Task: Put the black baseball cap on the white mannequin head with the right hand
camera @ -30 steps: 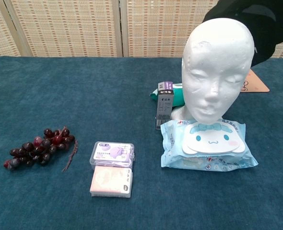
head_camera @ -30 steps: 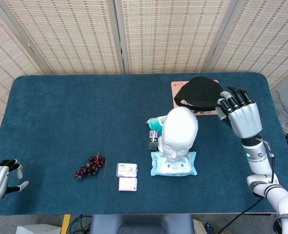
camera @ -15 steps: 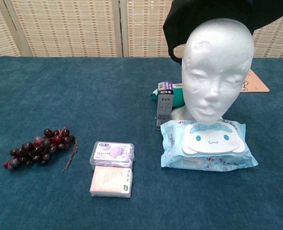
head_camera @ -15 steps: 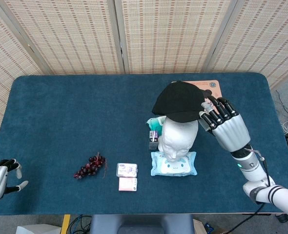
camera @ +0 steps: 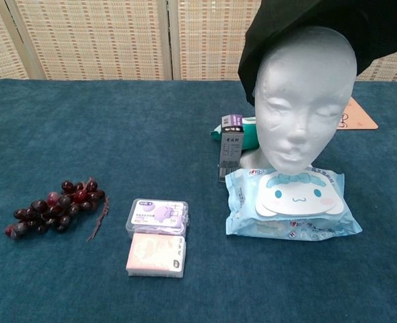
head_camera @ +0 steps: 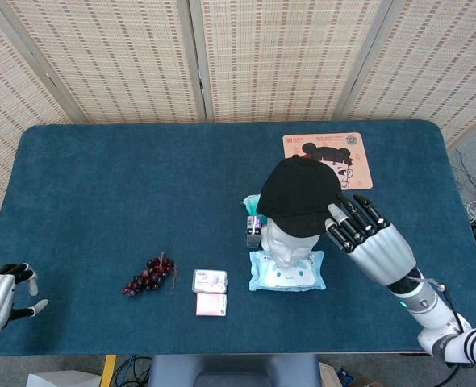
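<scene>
Since half a second ago the black fabric baseball cap point(head_camera: 298, 196) has come down from above and behind the white foam mannequin head point(head_camera: 287, 243) to sit over its crown, and the right hand point(head_camera: 365, 239) has moved nearer the robot with it; the pink cartoon-printed mat point(head_camera: 328, 158) at the far side of the tabletop point(head_camera: 141, 185), partly hidden before, now shows for the most part.

In the head view, the cap covers the top of the mannequin head, leaving only the face visible below its edge. The right hand is at the cap's right side, its dark fingertips point(head_camera: 336, 223) touching or just beside the fabric; whether they still pinch it cannot be told. The left hand point(head_camera: 2, 295) is held above the near left corner of the tabletop, holding nothing, fingers loosely curled and apart. A bunch of dark red grapes point(head_camera: 147, 275) lies left of centre, with a small clear-lidded box point(head_camera: 210, 280) and a pink packet point(head_camera: 211, 304) just beside it.

In the chest view, the cap point(camera: 333, 30) sits tilted over the mannequin head point(camera: 299, 108), lower on the picture's left, its edge along the forehead. The mannequin head stands at the back edge of a pale blue wet-wipes pack with a cartoon face point(camera: 291, 203). A green packet point(camera: 237, 131) and a slim dark box point(camera: 230, 149) stand just behind, on the left. Neither hand shows here.
</scene>
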Available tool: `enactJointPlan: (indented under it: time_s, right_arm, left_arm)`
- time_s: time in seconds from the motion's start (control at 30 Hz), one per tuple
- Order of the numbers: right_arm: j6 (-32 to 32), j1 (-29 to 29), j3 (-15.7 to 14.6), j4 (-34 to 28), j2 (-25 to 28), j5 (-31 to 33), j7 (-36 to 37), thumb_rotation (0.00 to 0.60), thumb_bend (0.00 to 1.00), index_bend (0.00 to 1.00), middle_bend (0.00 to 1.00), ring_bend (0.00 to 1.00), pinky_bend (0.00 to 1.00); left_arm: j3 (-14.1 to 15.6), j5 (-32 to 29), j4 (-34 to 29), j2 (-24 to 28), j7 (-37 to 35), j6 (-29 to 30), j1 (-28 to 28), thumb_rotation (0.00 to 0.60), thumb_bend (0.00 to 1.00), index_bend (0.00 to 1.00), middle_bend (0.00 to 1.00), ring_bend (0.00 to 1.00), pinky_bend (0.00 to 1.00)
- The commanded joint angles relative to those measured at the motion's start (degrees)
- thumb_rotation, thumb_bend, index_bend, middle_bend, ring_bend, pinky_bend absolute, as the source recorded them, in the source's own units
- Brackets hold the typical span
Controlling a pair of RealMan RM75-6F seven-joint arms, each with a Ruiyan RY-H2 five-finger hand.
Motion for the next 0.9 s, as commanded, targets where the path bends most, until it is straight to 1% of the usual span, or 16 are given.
enactJointPlan:
  time_s: [0.03,0.33,0.47,0.6,0.9]
  right_arm:
    - [-0.46,-1.09,-1.01,-2.51,0.64,-2.73,-2.58,0.600,0.45,0.60,0.47,0.30,0.38]
    - [-2.64,-3.34,-3.10,-5.85,0.74,-9.79,-8.97,0.600,0.45,0.62,0.48,0.31,0.39]
    - [-4.07,-4.45,-4.08,-6.63,0.37,-11.69,-10.56,0.600,0.45,0.62,0.49,0.32,0.39]
    - [-4.88,-5.50,-4.17,-6.27,-0.39,-12.34,-11.43,0.600,0.45,0.62,0.49,0.32,0.39]
    - [-5.37,-7.81,-4.88,-3.63,-2.97,-13.17,-10.29,0.600,0.45,0.62,0.50,0.33,0.39]
  left_arm:
    - [0.03,0.02,0.01,0.02,-0.06,-0.03,0.00,0.600,0.01,0.67,0.48,0.36,0.52]
    - [-0.06,-0.22,-0.16,0.08,0.11,-0.27,-0.13,0.600,0.01,0.67,0.48,0.36,0.52]
    - [-0.04,-0.27,-0.29,0.14,0.23,-0.34,-0.15,0.600,0.01,0.67,0.48,0.36,0.52]
    - [-0.07,-0.33,-0.23,0.13,0.14,-0.27,-0.11,0.600,0.01,0.67,0.48,0.36,0.52]
    - [-0.06,-0.31,-0.14,0.16,-0.01,-0.26,-0.10,0.600,0.01,0.67,0.48,0.36,0.52]
